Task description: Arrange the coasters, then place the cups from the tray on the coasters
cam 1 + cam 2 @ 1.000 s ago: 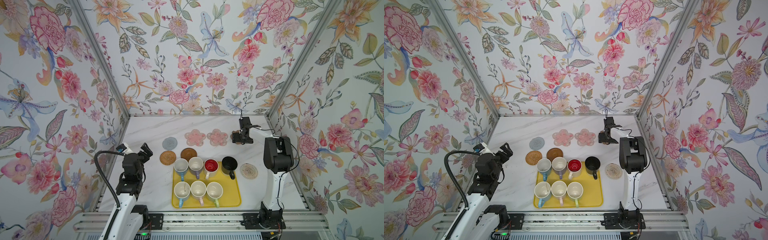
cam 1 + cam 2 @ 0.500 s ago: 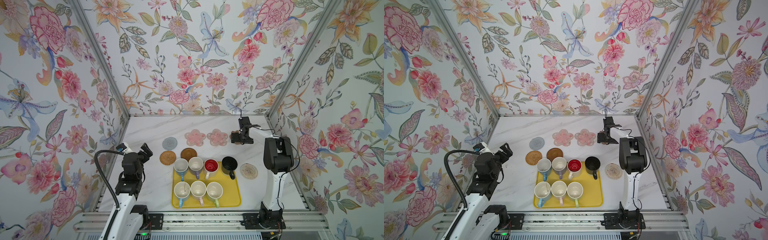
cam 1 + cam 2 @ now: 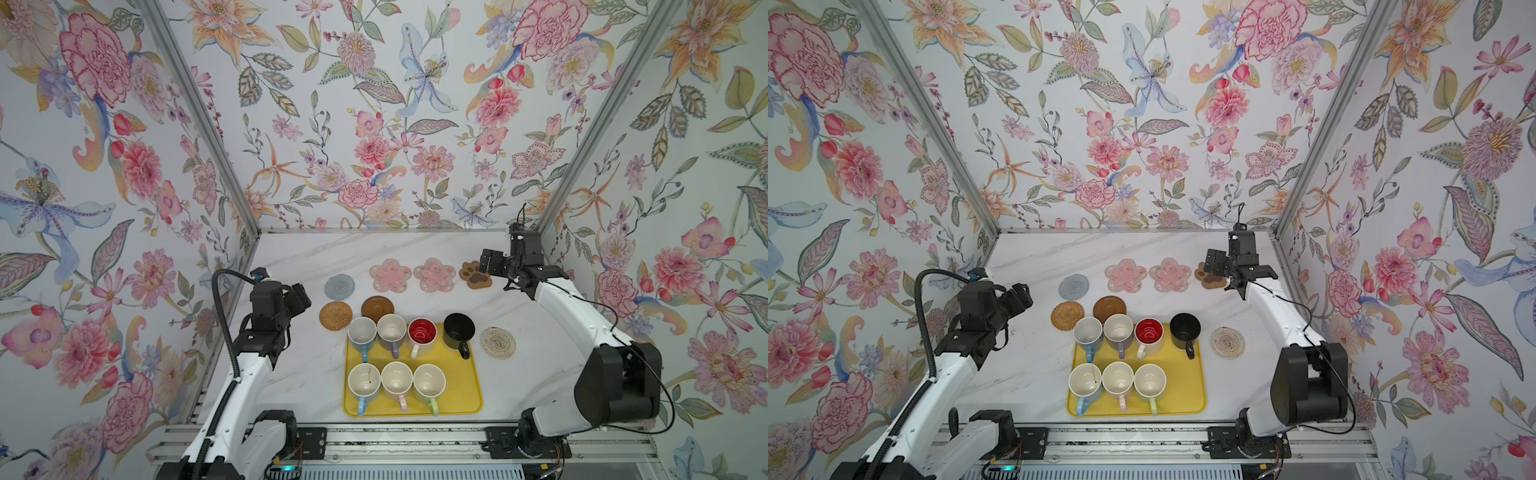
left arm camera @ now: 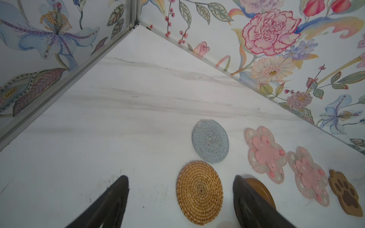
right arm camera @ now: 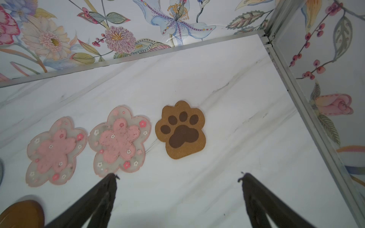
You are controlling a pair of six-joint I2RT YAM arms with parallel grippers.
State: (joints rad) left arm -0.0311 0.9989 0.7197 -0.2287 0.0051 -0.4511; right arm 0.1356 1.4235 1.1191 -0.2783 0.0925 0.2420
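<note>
Seven cups (image 3: 397, 376) stand on the yellow tray (image 3: 462, 386) at mid-bench. I see the right jaws spread wide and empty beside the brown paw coaster (image 5: 180, 129); the left jaws parted, empty, near the rattan coaster (image 4: 199, 192).

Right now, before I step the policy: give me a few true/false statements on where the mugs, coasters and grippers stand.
1. No mug stands on a coaster; all seven sit on the flat yellow rectangular tray. True.
2. The right gripper clamps the brown paw-shaped coaster. False: its fingers are spread and hold nothing; the coaster lies flat on the white marble table beyond them.
3. In both top views the cream rope spiral coaster lies left of the tray. False: it lies to the right, beside the black mug.
4. The two pink flower-shaped coasters lie side by side between the grey-blue round knit coaster and the paw coaster. True.
</note>
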